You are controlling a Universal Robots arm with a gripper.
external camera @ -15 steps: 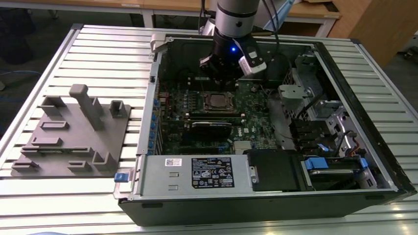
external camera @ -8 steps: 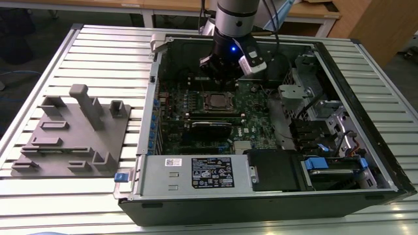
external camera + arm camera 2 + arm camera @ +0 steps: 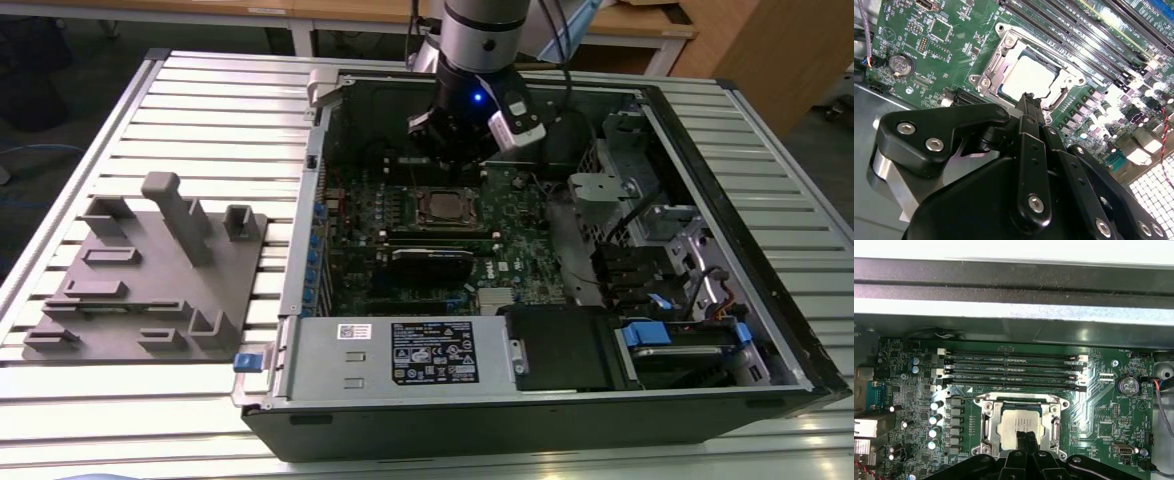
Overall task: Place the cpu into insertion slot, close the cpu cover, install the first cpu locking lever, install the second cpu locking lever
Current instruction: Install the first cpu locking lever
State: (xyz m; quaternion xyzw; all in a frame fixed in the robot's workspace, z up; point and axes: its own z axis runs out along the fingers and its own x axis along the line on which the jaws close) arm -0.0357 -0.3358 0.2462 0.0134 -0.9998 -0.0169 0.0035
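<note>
A ribbed metal surface (image 3: 200,100) stands in a room with wooden furniture (image 3: 641,20) behind its far edge. An open computer case (image 3: 534,425) lies across the middle of the surface and reaches toward the exterior view's right edge. A grey moulded fixture (image 3: 147,290) sits apart from it, near the exterior view's left edge. Inside the case the green motherboard (image 3: 521,250) faces up, and a silver power supply (image 3: 400,350) lies along the case's near wall.

The arm reaches down into the far half of the case. In both wrist views the end effector (image 3: 1025,437) hangs just above the socket, its two black fingertips (image 3: 1020,440) fully closed together with no gap between them and nothing held.

The cpu (image 3: 1014,425) lies flat in the insertion slot (image 3: 1019,407), silver-grey top upward. The cpu cover (image 3: 988,425) lies down around it as a bright metal frame, and the chip shows through its square window. The fingertips sit over one edge of the cpu; whether they touch it cannot be told.

Four long black memory slots (image 3: 1009,372) run side by side just beside the socket, between it and the case wall. A round coin battery (image 3: 1127,385) sits on the board well apart from the socket.
</note>
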